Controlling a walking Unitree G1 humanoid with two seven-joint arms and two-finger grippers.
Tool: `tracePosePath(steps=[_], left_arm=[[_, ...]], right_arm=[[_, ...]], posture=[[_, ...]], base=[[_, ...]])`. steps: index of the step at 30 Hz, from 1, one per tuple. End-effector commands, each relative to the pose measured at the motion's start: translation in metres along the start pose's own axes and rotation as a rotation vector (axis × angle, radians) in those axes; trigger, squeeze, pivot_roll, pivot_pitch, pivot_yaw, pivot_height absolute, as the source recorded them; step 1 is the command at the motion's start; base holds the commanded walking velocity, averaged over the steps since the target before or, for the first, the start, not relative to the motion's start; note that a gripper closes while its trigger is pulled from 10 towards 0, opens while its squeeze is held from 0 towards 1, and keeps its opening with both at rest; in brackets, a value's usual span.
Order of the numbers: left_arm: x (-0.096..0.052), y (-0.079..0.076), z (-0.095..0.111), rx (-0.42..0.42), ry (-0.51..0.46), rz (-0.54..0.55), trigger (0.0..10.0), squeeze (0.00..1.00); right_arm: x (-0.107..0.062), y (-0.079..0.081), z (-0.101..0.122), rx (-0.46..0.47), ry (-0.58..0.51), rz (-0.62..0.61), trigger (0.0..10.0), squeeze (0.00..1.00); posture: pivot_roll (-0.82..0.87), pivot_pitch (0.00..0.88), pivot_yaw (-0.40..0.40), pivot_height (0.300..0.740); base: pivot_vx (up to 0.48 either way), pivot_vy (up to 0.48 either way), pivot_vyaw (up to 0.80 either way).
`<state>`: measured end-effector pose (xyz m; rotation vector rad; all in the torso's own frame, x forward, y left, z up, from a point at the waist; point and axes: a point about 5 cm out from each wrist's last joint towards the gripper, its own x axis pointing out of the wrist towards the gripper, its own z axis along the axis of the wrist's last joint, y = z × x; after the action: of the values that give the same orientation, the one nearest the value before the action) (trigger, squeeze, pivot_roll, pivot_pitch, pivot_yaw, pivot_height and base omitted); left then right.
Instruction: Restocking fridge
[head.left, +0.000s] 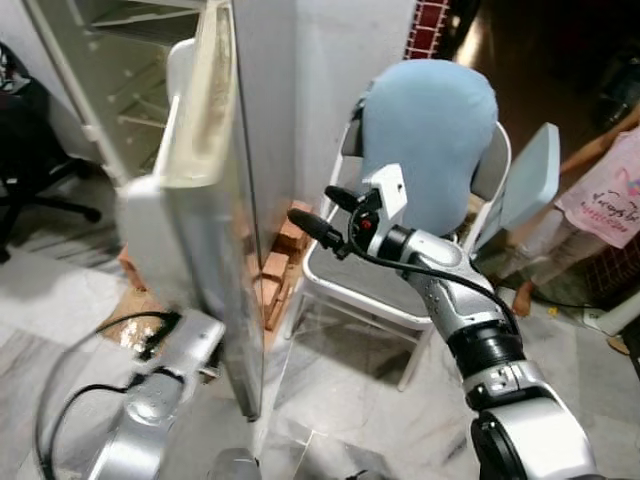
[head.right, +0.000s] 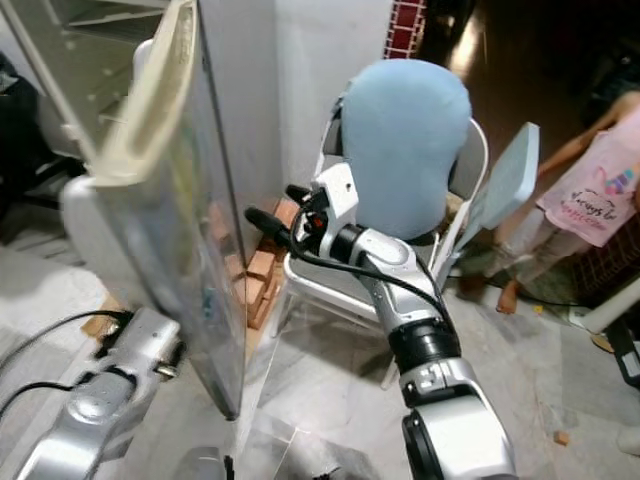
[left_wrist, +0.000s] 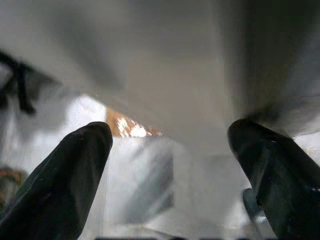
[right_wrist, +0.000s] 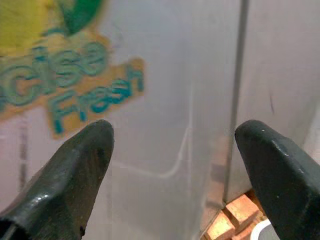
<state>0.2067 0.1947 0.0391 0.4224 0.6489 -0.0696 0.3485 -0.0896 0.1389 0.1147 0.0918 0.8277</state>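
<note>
**Both grippers empty at the open fridge door**

The tall silver-grey fridge door (head.left: 225, 200) stands swung out, edge-on to the head camera, with the white shelved fridge interior (head.left: 120, 60) behind it to the robot's left. The right gripper (head.left: 322, 213) is raised just beside the door's outer face, on the side towards the white metal chair with a pale blue cushion (head.left: 425, 150); its two black fingers are spread wide and hold nothing. The left gripper (left_wrist: 175, 165), low down near the door's bottom edge, is likewise wide open and empty, though its surroundings are blurred.

No item to restock can be made out in either gripper, so I judge the stocking itself is not yet under way.

Risks from here: the right gripper's fingers are close to the door face and could scrape or shove it, swinging the door. The chair sits just behind the right arm, so a backward sweep could knock it. Loose reddish bricks (head.left: 285, 260) lie at the door's foot, a trip hazard. A person in a pink top (head.left: 605, 195) stands beyond the chair, within reach of a wide swing.

A sticker (right_wrist: 65, 75) on the door face reads "…cise Fresh"; its first letters are cut off.
</note>
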Motion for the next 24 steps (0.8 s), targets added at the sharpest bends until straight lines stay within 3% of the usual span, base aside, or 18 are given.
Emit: tracePosePath(steps=[1,4,7,9,10,12,13,14,17,22,24], left_arm=[[-0.003,-0.002,-0.004,-0.086,0.000,-0.016,10.0,0.00],[-0.005,0.006,-0.010,-0.129,-0.037,0.047,10.0,0.00],[-0.010,0.023,-0.022,-0.209,-0.067,0.181,10.0,0.00],[-0.014,0.039,-0.042,-0.338,-0.021,0.315,10.0,0.00],[-0.014,0.039,-0.042,-0.338,-0.021,0.315,10.0,0.00],[-0.014,0.044,-0.066,-0.409,0.063,0.351,10.0,0.00],[-0.014,0.044,-0.066,-0.409,0.063,0.351,10.0,0.00],[-0.013,0.042,-0.085,-0.474,0.153,0.357,10.0,0.00],[-0.014,0.033,-0.105,-0.547,0.234,0.344,10.0,0.00],[-0.012,0.029,-0.114,-0.539,0.244,0.343,10.0,0.00],[-0.010,0.030,-0.129,-0.582,0.303,0.372,10.0,0.00]], right_arm=[[0.001,-0.005,0.017,-0.033,-0.034,-0.030,10.0,0.00],[0.000,-0.005,0.019,-0.040,-0.031,-0.051,10.0,0.00],[0.003,-0.008,0.016,-0.039,-0.031,-0.079,10.0,0.00],[0.007,-0.010,0.014,-0.035,-0.038,-0.136,10.0,0.00],[0.007,-0.010,0.014,-0.035,-0.038,-0.136,10.0,0.00],[0.010,-0.012,0.015,-0.026,-0.049,-0.199,10.0,0.00],[0.010,-0.012,0.015,-0.026,-0.049,-0.199,10.0,0.00],[0.012,-0.015,0.017,-0.026,-0.058,-0.246,10.0,0.00],[0.015,-0.019,0.020,-0.021,-0.060,-0.308,10.0,0.00],[0.019,-0.019,0.020,0.011,-0.063,-0.345,10.0,0.00],[0.022,-0.014,0.019,0.031,-0.059,-0.336,10.0,0.00]], posture=[[0.14,0.000,-0.069,0.740],[0.15,0.000,-0.074,0.740],[0.16,0.000,-0.081,0.740],[0.16,0.000,-0.084,0.740],[0.16,0.000,-0.084,0.740],[0.17,0.000,-0.094,0.740],[0.17,0.000,-0.094,0.740],[0.17,0.000,-0.094,0.740],[0.17,0.000,-0.094,0.740],[0.18,0.000,-0.096,0.740],[0.18,0.000,-0.097,0.740]], base=[[0.000,0.000,0.00],[0.000,0.000,0.00],[0.000,0.000,0.00],[0.000,0.000,0.00],[0.000,0.000,0.00],[0.000,0.000,0.00],[0.000,0.000,0.00],[0.000,0.000,0.00],[0.000,0.000,0.00],[0.000,0.000,0.00],[0.000,0.000,0.00]])
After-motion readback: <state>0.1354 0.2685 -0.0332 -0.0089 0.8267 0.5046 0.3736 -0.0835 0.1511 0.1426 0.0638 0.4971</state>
